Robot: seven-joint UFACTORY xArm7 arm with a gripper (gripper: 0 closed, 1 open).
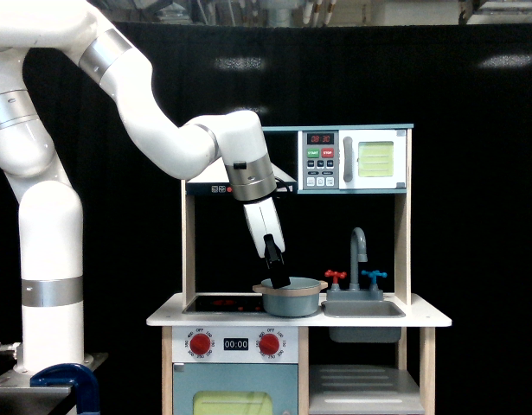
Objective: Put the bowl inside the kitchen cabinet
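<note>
1. Your white arm (162,143) reaches in from the exterior view's left and bends down toward a toy kitchen standing against a black backdrop.
2. The pincer (278,278) points down and slightly toward the exterior view's right, with its dark tip at the rim of the bowl (291,296), on the bowl's left side in this view.
3. You cannot tell from this angle whether the pincer is open, closed or gripping the rim; its fingers merge into one dark shape.
4. The bowl is grey-blue with a tan band round the top. It sits upright on the white worktop (170,316), at the right edge of the black hob (221,303) and just beside the grey sink (362,309).
5. A grey tap (359,251) with one red and one blue handle stands behind the sink.
6. Above the sink, a white microwave (354,161) sits on the top shelf.
7. The kitchen cabinet (362,389) is the open pale grey compartment below the sink, at the bottom right of the view. It is well below the bowl.
8. Beside the cabinet, to the left, is the blue oven door (235,393) with red knobs above it.
</note>
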